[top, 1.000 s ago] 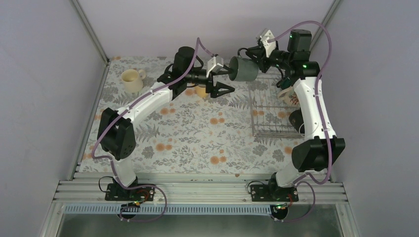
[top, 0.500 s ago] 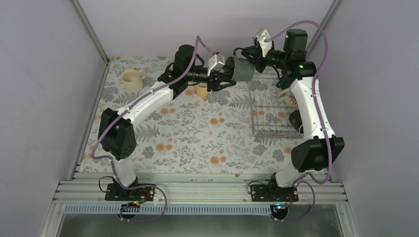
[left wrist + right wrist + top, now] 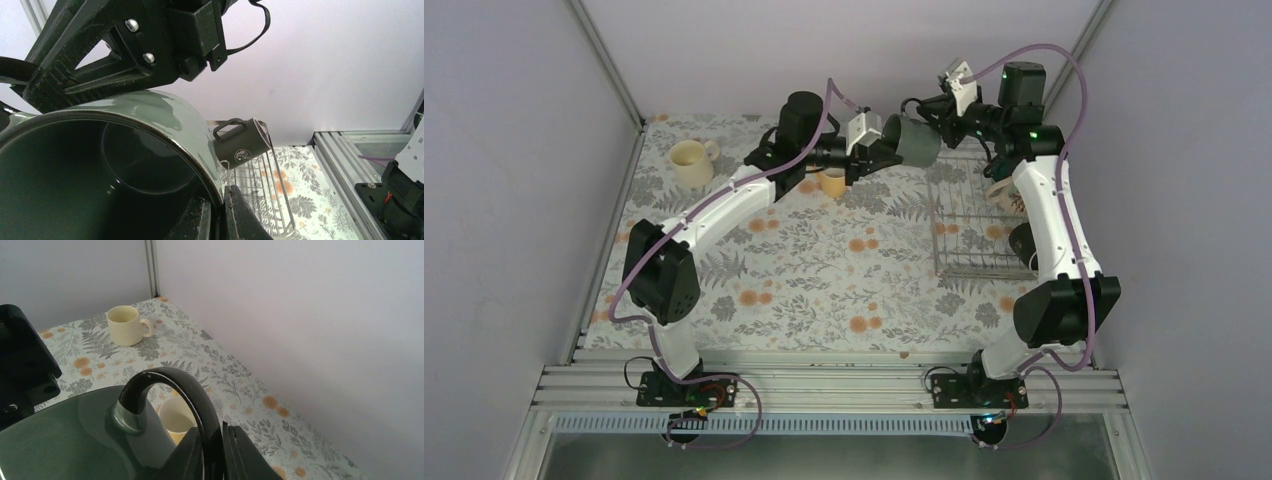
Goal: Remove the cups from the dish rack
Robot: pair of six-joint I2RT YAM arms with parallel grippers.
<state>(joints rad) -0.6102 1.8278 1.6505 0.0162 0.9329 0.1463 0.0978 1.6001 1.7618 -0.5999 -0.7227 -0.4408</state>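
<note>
Holding the green mug (image 3: pixel 916 142) in the air just left of the rack (image 3: pixel 969 220), I have my right gripper (image 3: pixel 214 455) clamped on its handle (image 3: pixel 175 385). My left gripper (image 3: pixel 220 220) pinches the rim, one finger inside and one outside (the mouth faces my left wrist). A cream mug (image 3: pixel 690 162) and a yellow mug (image 3: pixel 831 183) stand on the table. A black mug (image 3: pixel 242 145) sits tilted in the rack.

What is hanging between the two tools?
A green mug, in mid-air: the left tool pinches its rim, the right tool its handle. The top view shows it.
</note>
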